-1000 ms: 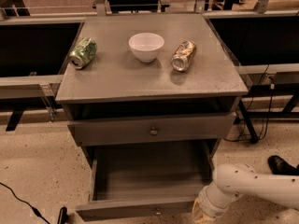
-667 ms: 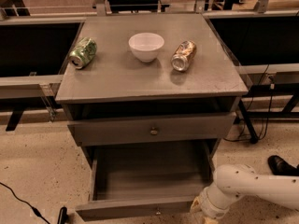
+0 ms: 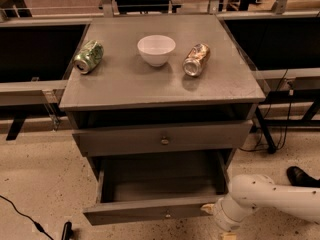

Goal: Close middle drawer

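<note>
The grey cabinet has its middle drawer pulled far out. It is a long plain empty box with a low front panel and a tiny round knob. Above it, a taller drawer front with a brass knob stands slightly out. My white arm comes in from the lower right. My gripper is at the right end of the middle drawer's front panel, mostly hidden behind the wrist.
On the cabinet top lie a green can, a white bowl and a brown can. Dark tables flank the cabinet on both sides. A black cable and a black shoe are on the floor.
The arm's wrist has shifted a little toward the cabinet. The middle drawer's front sits slightly further in than a second ago.
</note>
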### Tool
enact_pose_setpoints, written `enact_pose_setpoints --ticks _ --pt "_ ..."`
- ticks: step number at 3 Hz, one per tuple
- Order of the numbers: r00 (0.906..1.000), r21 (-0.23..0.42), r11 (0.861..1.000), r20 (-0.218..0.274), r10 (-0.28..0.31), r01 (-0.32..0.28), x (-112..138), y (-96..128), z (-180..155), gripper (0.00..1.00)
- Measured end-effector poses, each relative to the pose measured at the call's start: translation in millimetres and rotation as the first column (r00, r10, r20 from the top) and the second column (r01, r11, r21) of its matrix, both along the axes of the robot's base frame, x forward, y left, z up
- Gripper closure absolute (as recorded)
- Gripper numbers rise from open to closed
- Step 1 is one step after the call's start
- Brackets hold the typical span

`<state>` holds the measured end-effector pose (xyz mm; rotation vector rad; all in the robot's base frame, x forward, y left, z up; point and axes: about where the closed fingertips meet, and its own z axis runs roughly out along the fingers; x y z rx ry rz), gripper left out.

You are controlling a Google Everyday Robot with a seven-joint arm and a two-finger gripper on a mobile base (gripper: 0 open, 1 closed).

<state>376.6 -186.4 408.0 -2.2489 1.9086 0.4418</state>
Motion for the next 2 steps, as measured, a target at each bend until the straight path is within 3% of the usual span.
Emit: enact_pose_setpoints --ticks 1,2 --pt "0.9997 0.010 1.000 0.025 0.002 -0.002 19 -2 -5 0.18" --pt "0.9975 0.007 1.000 0.067 -0.023 0.023 42 -9 -7 0.41"
